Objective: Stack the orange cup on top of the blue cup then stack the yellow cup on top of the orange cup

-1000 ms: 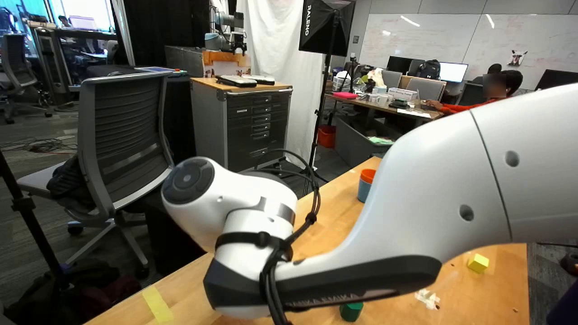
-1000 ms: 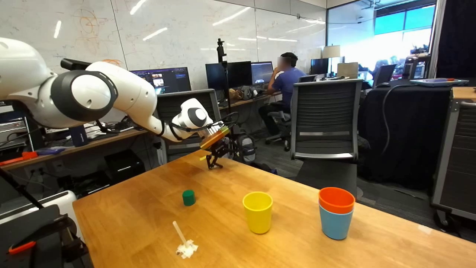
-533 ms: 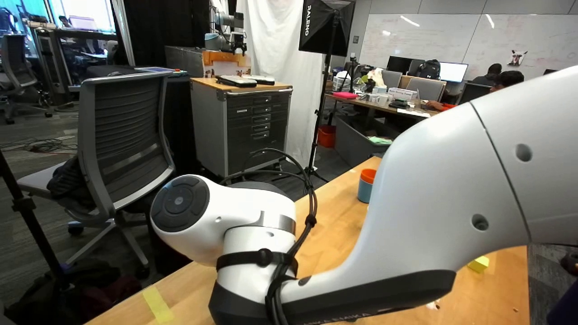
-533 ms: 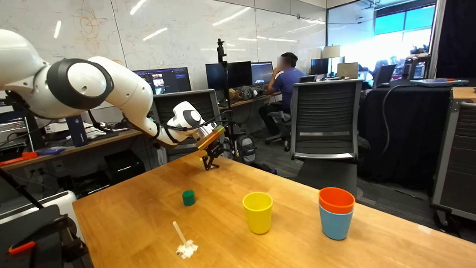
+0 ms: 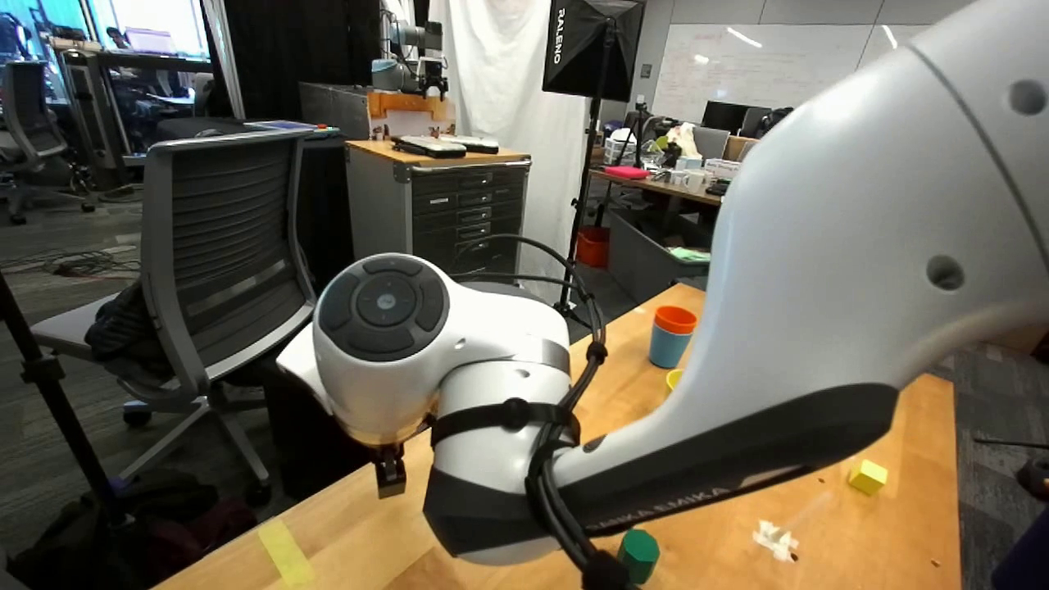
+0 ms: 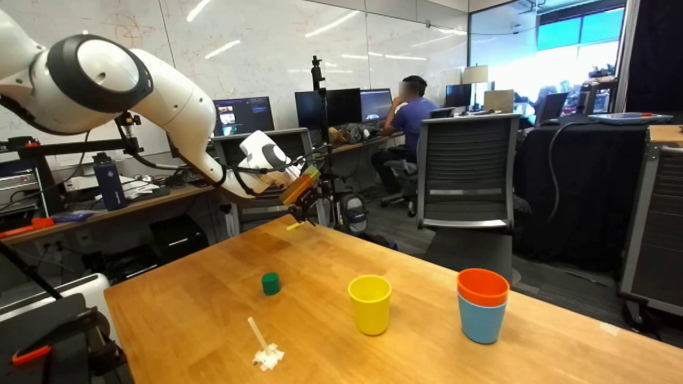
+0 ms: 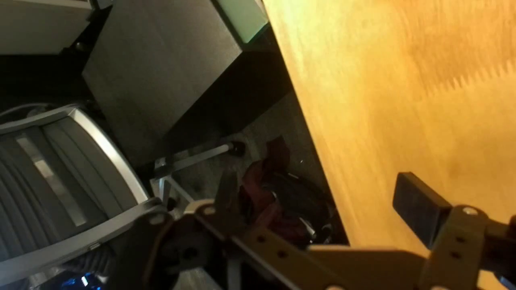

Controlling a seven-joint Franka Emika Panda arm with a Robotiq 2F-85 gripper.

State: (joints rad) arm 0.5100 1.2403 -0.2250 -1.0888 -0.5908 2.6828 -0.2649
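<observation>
The orange cup (image 6: 483, 285) sits nested in the top of the blue cup (image 6: 482, 320), its upper part showing above the blue rim. Both stand upright near one table edge. Alone on the tabletop is the yellow cup (image 6: 370, 306), upright with its mouth up. In an exterior view, my arm hides most of the yellow cup (image 5: 673, 379), while the orange cup (image 5: 675, 318) and blue cup (image 5: 669, 347) show behind it. My gripper (image 7: 322, 197) is spread wide with nothing between its fingers (image 7: 419, 205). It hangs over the table's edge, well away from all cups.
A green cylinder (image 6: 271, 283) stands between my gripper and the yellow cup. A thin stick (image 6: 258, 333) rises from white tape on the table. There is a small yellow block (image 5: 868, 477) and a yellow tape strip (image 5: 286, 551). A chair (image 5: 229, 254) stands beyond the table edge.
My arm has drawn back and up, and the gripper, after dipping slightly, has risen from near the tabletop at the far corner. The cups have stayed put.
</observation>
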